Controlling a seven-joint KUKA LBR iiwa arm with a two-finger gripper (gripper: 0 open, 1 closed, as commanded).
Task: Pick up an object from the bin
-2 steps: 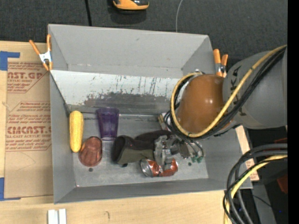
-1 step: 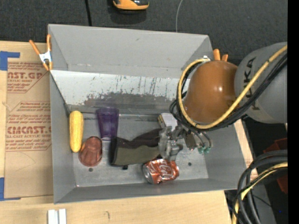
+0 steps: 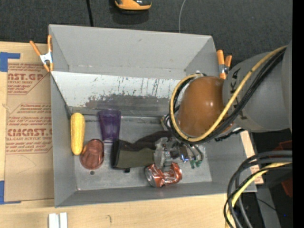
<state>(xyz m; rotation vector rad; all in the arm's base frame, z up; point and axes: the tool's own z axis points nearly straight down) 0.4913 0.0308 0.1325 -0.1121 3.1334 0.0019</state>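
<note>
Grey metal bin (image 3: 128, 51) has bare floor along the back wall at 12 o'clock and in the 4 o'clock corner. A crushed red and silver can (image 3: 163, 175) lies at 6 o'clock, close to the front wall. The gripper (image 3: 167, 156) stands at the can's 12 o'clock edge; if it is open or closed I cannot tell. Toward 9 o'clock lie a dark olive soft thing (image 3: 135, 156), a brown-red cup (image 3: 92, 154), a purple cup (image 3: 109, 125) and a yellow corn cob (image 3: 77, 133).

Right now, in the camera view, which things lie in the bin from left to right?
yellow corn cob → reddish-brown round thing → purple cup → dark olive soft thing → crushed red can
</note>
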